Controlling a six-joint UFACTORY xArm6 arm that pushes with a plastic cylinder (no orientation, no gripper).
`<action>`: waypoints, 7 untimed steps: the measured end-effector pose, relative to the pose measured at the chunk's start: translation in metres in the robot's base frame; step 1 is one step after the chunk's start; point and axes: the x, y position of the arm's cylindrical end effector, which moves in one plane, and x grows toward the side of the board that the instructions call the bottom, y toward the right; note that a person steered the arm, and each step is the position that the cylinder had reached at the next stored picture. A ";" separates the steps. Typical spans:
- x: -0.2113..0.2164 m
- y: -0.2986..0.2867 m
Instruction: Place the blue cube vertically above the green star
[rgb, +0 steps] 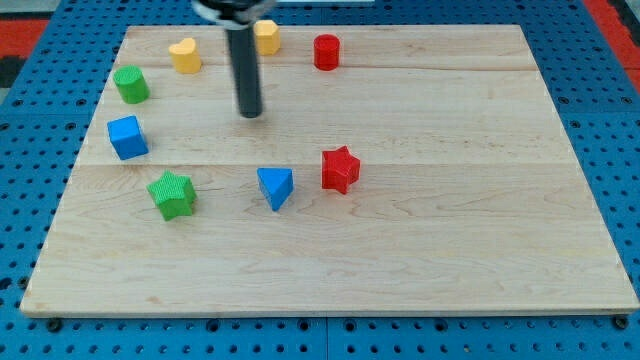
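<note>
Blocks on board (420, 250): two blue, two green, two red, two yellow; no claw, only my tip (250, 114).

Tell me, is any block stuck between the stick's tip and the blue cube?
No. My tip sits to the right of the blue cube and a bit higher in the view, with only bare wood between them. The green star lies just below the cube.
</note>
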 end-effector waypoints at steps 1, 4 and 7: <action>-0.023 -0.034; 0.019 -0.100; 0.065 -0.159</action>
